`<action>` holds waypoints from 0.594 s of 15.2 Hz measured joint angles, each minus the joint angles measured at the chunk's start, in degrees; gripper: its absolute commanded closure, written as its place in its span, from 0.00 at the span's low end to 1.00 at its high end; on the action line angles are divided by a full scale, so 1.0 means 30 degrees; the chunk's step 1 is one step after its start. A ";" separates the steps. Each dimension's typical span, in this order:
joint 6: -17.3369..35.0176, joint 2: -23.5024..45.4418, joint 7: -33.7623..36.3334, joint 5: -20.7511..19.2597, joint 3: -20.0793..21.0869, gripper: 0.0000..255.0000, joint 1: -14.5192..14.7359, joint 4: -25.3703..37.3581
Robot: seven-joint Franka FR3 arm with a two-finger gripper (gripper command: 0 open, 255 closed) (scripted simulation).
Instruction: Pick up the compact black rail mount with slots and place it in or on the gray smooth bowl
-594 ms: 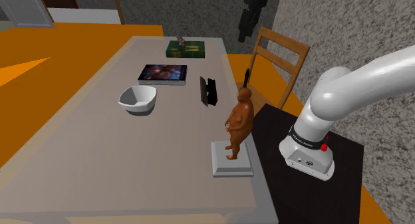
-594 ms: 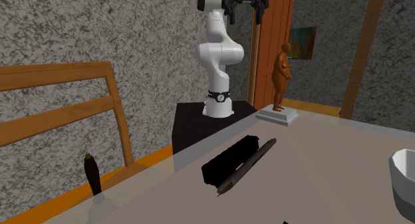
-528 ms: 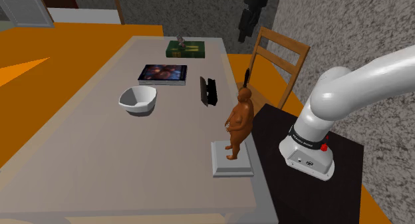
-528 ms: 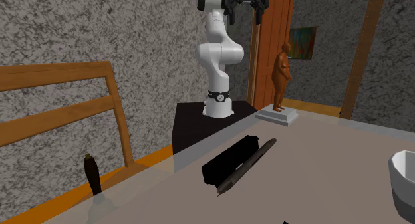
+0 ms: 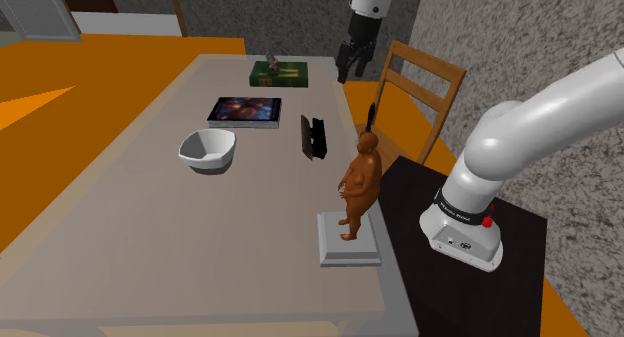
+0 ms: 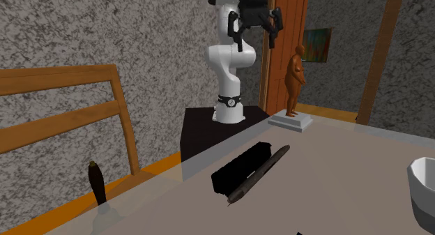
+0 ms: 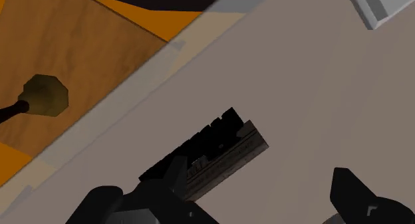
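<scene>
Grey tabletop (image 5: pixel 150 225) in a room with orange floor and speckled grey walls; the shoulder view's upper left corner is cut off and cannot be read.

Mount (image 5: pixel 313 138): lies on the table near the chair-side edge, to the shoulder view's right of the bowl (image 5: pixel 208 150) and apart from it. It is black and long. The second exterior view shows a brownish strip along one side of the mount (image 6: pixel 244 169); whether that strip is part of it cannot be told. In the wrist view the slotted top of the mount (image 7: pixel 213 149) is visible, but its near end is covered by one finger.

Gripper (image 5: pixel 349 67): hangs in the air high above the mount's part of the table, near the chair-side edge, well clear of the mount. Fingers stand wide apart with nothing between them, as seen in the second exterior view (image 6: pixel 252 31) and the wrist view (image 7: pixel 259 186). The arm's upper links are cut off by the frame edge.

Bowl: pale grey, upright; cut off by the second exterior view's right edge (image 6: pixel 424 185).

Other items:
- A book (image 5: pixel 245 110) lies flat beyond the bowl.
- A green box (image 5: pixel 279 74) sits farther off; the small item on it is too small to identify.
- A brown figurine (image 5: pixel 360 190) stands on a grey plinth near the stand (image 5: pixel 480 285).
- A wooden chair (image 5: pixel 420 85) is beside the table.
- A small dark object (image 6: pixel 96 183) by the table edge is partly hidden.
</scene>
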 measured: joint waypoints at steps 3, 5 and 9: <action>0.1950 0.1571 0.0675 0.0479 -0.0199 0.00 -0.0314 -0.0362; 0.3338 0.2745 0.1096 0.0880 -0.0322 0.00 -0.0461 -0.0571; 0.5842 0.5262 0.1541 0.1794 -0.0801 0.00 -0.0751 -0.0581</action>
